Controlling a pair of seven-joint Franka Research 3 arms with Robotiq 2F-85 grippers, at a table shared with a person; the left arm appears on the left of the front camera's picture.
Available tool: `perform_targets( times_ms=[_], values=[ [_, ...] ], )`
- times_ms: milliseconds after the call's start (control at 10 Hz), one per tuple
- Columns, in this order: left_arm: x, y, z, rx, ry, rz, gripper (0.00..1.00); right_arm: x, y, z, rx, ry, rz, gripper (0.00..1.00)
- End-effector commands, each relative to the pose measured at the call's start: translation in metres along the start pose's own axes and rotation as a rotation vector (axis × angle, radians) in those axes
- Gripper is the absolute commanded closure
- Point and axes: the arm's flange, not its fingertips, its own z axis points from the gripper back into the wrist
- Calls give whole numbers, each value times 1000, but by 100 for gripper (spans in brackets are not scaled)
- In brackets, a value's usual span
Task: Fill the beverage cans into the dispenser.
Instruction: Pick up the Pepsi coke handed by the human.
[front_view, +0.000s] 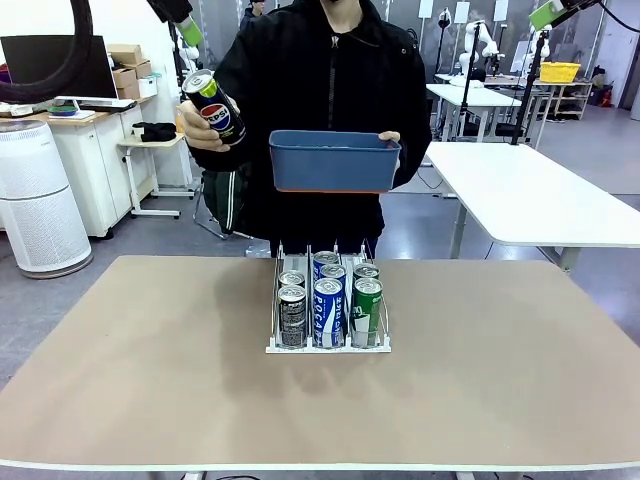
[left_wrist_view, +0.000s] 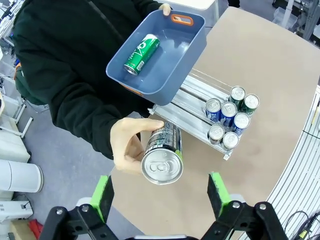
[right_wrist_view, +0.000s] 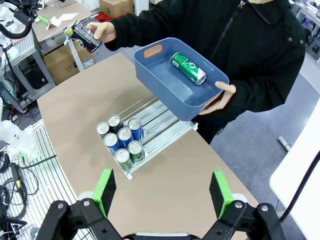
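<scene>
Hand (left_wrist_view: 127, 150) offers black Pepsi can (left_wrist_view: 162, 145) before left gripper (left_wrist_view: 160, 192), spread wide, empty; right gripper (right_wrist_view: 162, 187) spread too; can likely stiff, slick, thin-walled; pinch mid-body, gently

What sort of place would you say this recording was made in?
Probably a lab or workshop rather than a home or shop: plain white work tables stand in an open room, cardboard boxes are stacked on a side counter, and a yellow crate sits farther back.

The tan table (front_view: 520, 380) bears the white-based dispenser (front_view: 328, 348) near its middle, toward the far edge
</scene>
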Motion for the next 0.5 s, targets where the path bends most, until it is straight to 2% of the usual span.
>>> perform_targets(
  times_ms=[0, 400],
  values=[
    [-10, 2, -11, -26, -18, -44, 0, 0, 0, 0, 1, 0, -2, 0],
    [-20, 2, -39, -47, -20, -25, 0, 0, 0, 0, 1, 0, -2, 0]
  ],
)
